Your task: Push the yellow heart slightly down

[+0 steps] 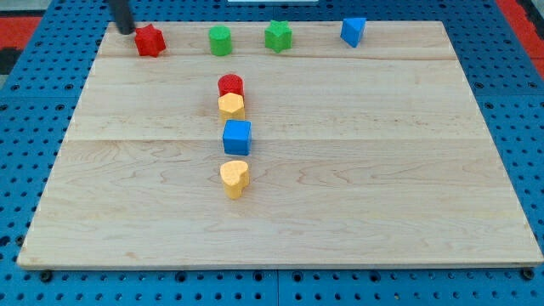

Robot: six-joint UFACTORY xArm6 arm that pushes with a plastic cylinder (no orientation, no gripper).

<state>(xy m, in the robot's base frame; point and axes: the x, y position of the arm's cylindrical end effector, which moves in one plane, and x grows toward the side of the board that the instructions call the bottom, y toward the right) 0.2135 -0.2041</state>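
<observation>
Wooden surface (382, 170); the yellow heart (235, 178) sits left of centre toward the bottom edge, just below the blue cube (237, 136). End effector is a bare rod, nothing to open or close; my tip (126, 31) is at the top-left corner beside the red star (150, 40), well apart from the heart. Heart looks light, rigid and slick, so push its top face squarely; no writing legible.

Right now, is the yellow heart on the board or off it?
On. The yellow heart rests on the wooden board, below the blue cube.
</observation>
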